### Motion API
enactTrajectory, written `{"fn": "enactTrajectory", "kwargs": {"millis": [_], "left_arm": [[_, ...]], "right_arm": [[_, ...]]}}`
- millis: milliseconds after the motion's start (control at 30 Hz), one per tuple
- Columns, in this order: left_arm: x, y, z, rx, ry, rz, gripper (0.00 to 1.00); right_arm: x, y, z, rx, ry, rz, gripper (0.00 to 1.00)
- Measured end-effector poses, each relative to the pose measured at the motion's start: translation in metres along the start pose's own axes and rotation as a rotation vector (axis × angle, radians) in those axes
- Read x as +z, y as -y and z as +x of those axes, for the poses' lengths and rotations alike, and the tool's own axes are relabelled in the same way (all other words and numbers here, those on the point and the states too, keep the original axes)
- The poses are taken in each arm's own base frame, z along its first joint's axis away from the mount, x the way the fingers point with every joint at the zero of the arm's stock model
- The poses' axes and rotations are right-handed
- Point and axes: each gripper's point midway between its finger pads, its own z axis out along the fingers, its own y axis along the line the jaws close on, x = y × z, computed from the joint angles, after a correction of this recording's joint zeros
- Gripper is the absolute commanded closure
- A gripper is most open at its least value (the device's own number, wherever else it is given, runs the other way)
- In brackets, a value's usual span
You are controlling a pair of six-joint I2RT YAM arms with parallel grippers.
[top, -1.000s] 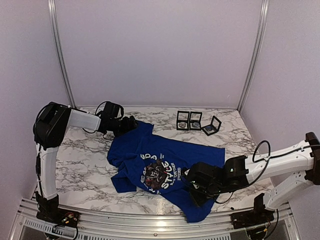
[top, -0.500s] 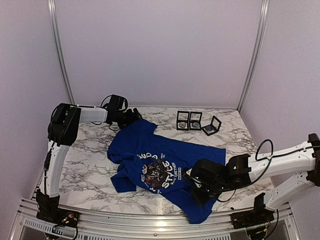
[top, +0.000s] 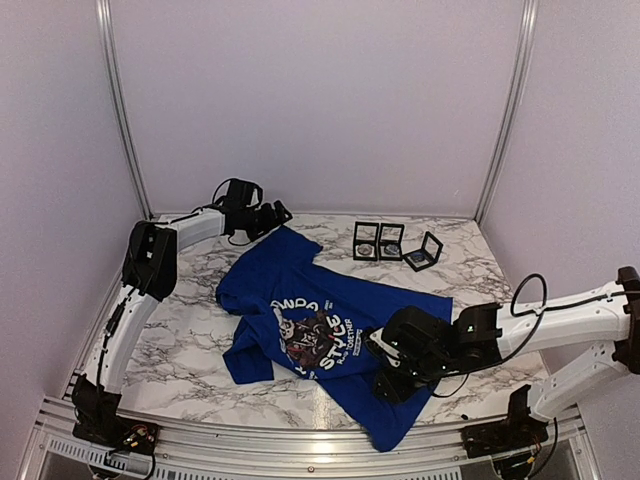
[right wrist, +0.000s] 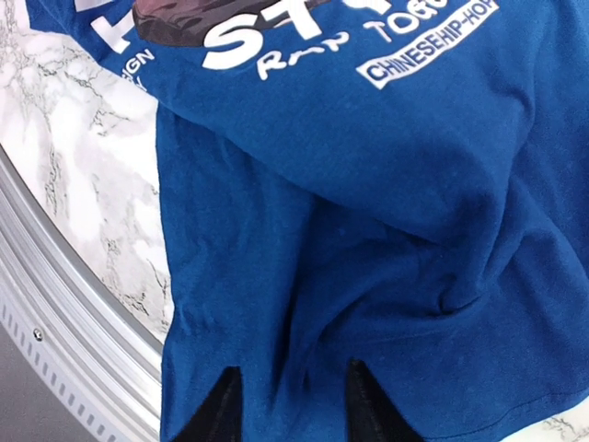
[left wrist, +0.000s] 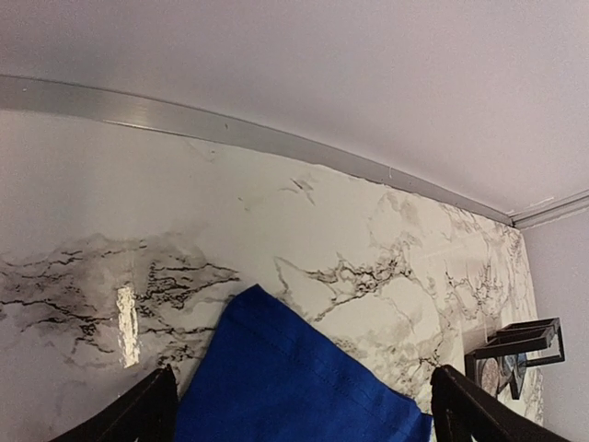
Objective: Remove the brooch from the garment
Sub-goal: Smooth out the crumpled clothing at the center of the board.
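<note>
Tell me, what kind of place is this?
Probably a robot test booth: plain walls box in a marble-patterned table, and two robot arms are bolted at its near edge by a blue T-shirt.

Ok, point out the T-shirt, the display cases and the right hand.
T-shirt [top: 400, 310]: top view, plain blue right of print.
display cases [top: 391, 241]: top view, middle case.
right hand [right wrist: 293, 410]: right wrist view, between fingertips.

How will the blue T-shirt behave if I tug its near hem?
Probably floppy: the T-shirt lies creased and bunched under the right fingers, so it should fold rather than lift flat. It is likely light, and on the smooth marble table a tug may drag the whole shirt.
</note>
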Motion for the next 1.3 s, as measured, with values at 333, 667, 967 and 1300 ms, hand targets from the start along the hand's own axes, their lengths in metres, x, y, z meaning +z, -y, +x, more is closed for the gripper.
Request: {"fn": "enactTrajectory", "kwargs": {"millis": [333,667,967,1300], "left_arm": [[-0.066,0.036,-0.015,0.034,0.001,0.034,0.01],[-0.230,0.086,-0.010,0.082,0.160,0.117,0.01],[-0.287,0.024,0.095,0.004,0.048,0.020,0.01],[-0.342,-0.003,0.155,-0.047,0.028,0.002,0.02]], "right_arm": [[-0.030,-0.024,-0.050,-0.022,0.114,-0.051,0.26],[-0.040,-0.064,-0.141,-0.070,0.263,-0.077,0.26],[0.002,-0.102,-0.215,-0.091,0.309,-0.119,0.34],[0.035,-0.110,-0.254,-0.066,0.310,-0.170,0.84]]}}
